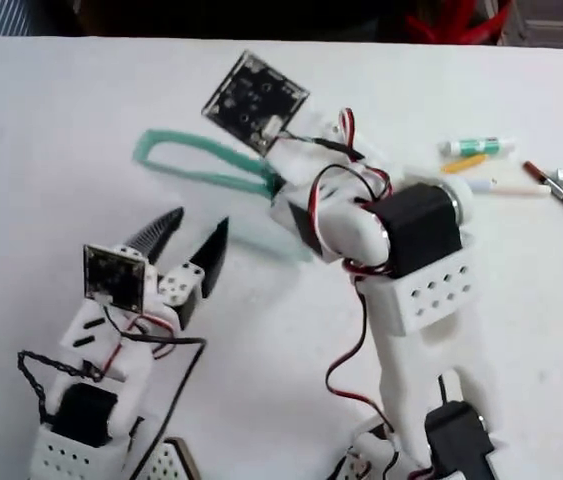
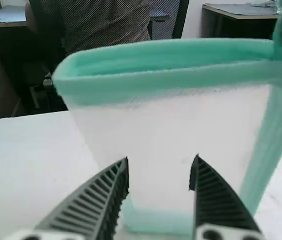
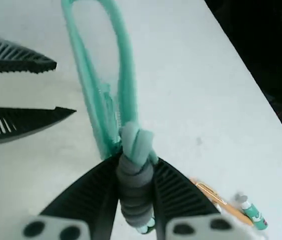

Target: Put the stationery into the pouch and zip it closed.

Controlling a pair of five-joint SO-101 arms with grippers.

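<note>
Looking over the counter [image 1: 61,100], I judge the task to be at its very beginning. The right claw [image 3: 135,161] is clenched on one end of the pouch [image 2: 171,125] and holds it up with the green-edged mouth open upward. The left claw [image 1: 201,225] is released, fingers spread, nothing between them. It stands just in front of the pouch's white side and is not touching it. I see nothing inside the pouch. The glue stick [image 1: 476,147], the yellow pen [image 1: 464,162], the white pen [image 1: 506,187] and the red pencil [image 1: 561,197] lie on the counter, on the side of the right claw away from the pouch and well apart from the left claw. So, in my judgement, every piece must yet be picked up and put in, and after that the pouch must be zipped shut.
</note>
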